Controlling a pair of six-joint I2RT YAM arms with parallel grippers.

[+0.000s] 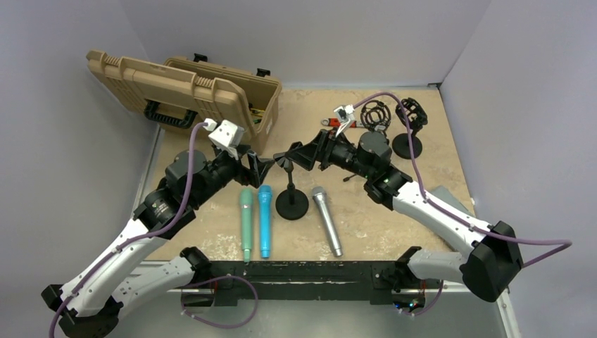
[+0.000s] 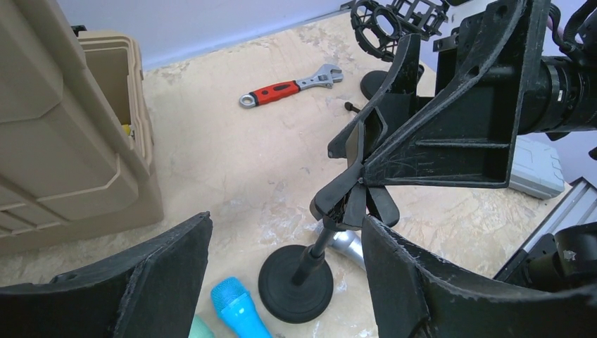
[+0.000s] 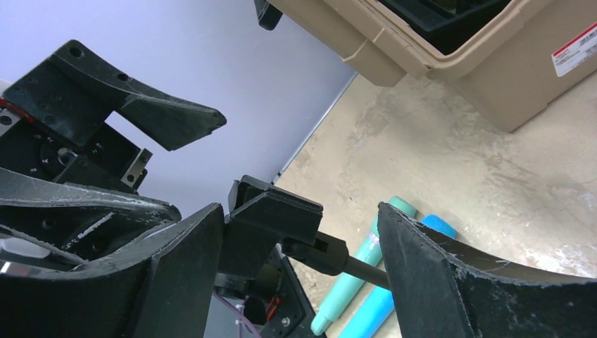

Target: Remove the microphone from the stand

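From above, the black disc-footed stand (image 1: 291,203) stands mid-bench (image 1: 422,176), with the green microphone (image 1: 245,222) and blue microphone (image 1: 265,220) just left of it and the silver microphone (image 1: 327,220) just right. Left wrist: the scuffed matte left fingers (image 2: 162,282) are spread wide before the stand. Right wrist: the right fingers (image 3: 450,282) are parted, straddling its blocky clip (image 3: 278,211).
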